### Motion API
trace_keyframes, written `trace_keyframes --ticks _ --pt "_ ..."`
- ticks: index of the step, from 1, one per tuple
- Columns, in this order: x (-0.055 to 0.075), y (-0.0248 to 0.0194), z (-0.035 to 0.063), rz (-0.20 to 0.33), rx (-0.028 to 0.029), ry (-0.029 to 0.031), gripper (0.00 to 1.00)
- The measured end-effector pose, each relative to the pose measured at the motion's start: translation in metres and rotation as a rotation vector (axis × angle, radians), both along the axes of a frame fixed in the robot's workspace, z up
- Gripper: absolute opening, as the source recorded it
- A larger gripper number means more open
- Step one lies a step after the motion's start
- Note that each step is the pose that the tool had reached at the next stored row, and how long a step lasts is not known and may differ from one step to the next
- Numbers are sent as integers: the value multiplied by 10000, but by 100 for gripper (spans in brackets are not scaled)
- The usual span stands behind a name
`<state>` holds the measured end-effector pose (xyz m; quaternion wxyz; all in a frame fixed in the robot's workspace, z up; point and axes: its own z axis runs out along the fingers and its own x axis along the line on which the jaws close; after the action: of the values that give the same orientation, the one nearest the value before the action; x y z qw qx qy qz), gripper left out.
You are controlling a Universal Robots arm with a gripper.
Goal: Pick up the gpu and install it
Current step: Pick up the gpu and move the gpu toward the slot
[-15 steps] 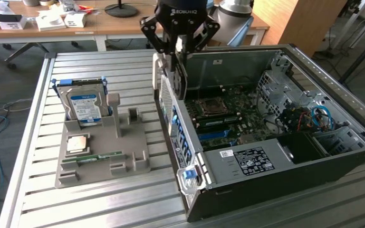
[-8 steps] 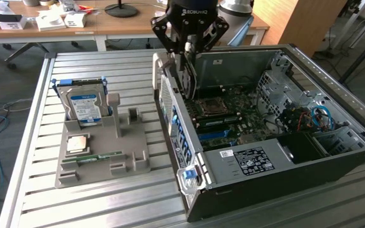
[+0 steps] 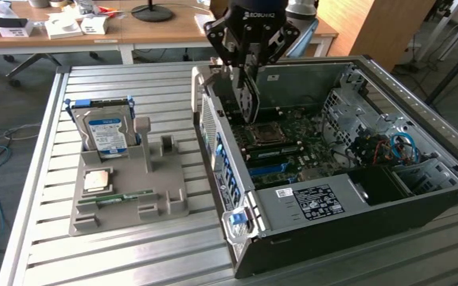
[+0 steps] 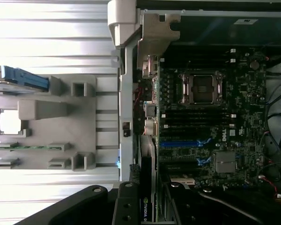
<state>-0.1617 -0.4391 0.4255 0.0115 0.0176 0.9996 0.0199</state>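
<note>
A slatted metal bench (image 3: 117,250) carries an open black computer case (image 3: 356,220) lying on its side toward the exterior view's right, its green motherboard (image 3: 293,137) exposed with an empty processor socket (image 3: 262,132) near the middle. On the exterior view's left, apart from the case, sits a grey moulded holder tray (image 3: 165,196). A black robot claw (image 3: 247,67) reaches down from the top of the scene over the far end of the case, its fingers closed on the top edge of the gpu (image 3: 249,98). The gpu is a thin dark card that hangs upright and edge-on, its lower edge still well above the motherboard, beside the case's wall nearest the tray. Standing upright at the far end of the tray is a silver hard drive (image 3: 105,134) with a blue and white label. In front of it a square processor chip (image 3: 96,180) lies flat, and nearer still a slim green memory stick (image 3: 117,197) lies in a slot
</note>
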Motion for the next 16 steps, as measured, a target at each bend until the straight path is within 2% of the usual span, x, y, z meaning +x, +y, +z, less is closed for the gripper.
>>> trace_keyframes --ticks 16 --pt "409 0 0 -1 -1 3 26"
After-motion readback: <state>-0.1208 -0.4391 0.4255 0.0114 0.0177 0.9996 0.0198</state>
